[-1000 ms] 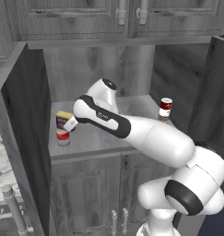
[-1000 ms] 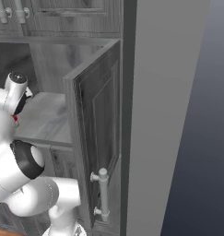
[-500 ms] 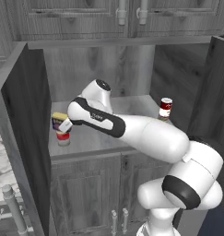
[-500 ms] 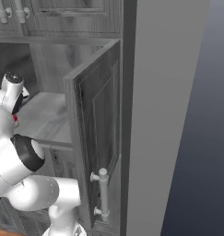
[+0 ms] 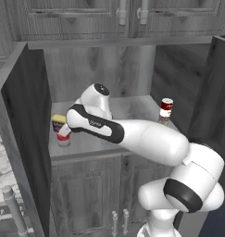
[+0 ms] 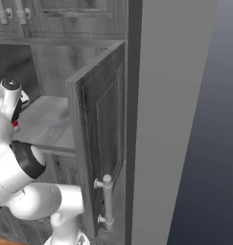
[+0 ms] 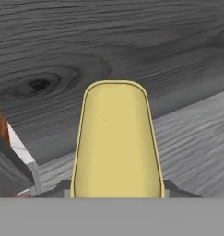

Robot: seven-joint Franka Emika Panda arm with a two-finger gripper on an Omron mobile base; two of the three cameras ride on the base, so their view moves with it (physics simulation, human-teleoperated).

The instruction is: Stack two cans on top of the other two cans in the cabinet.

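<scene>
In the hand view the yellow top of the blue can (image 7: 115,138) sits between my gripper (image 7: 115,185), which is shut on it. In the left base view the blue can (image 5: 58,122) hangs at the left end of the cabinet (image 5: 132,41) shelf. It is just above and slightly left of the pale red-topped can (image 5: 64,138); I cannot tell whether they touch. My forearm hides the hand there. At the right end of the shelf the red can (image 5: 166,107) stands on a yellowish-green can (image 5: 163,121).
The left cabinet door (image 5: 21,139) stands open close beside the cans. The right door (image 6: 99,143) is open too, with a grey handle (image 6: 107,201). The cabinet's left side wall is near the can. Upper doors (image 5: 128,14) are closed.
My arm has swung slightly left, carrying the blue can a little left and down toward the pale red-topped can. The cans at the right have not moved.
</scene>
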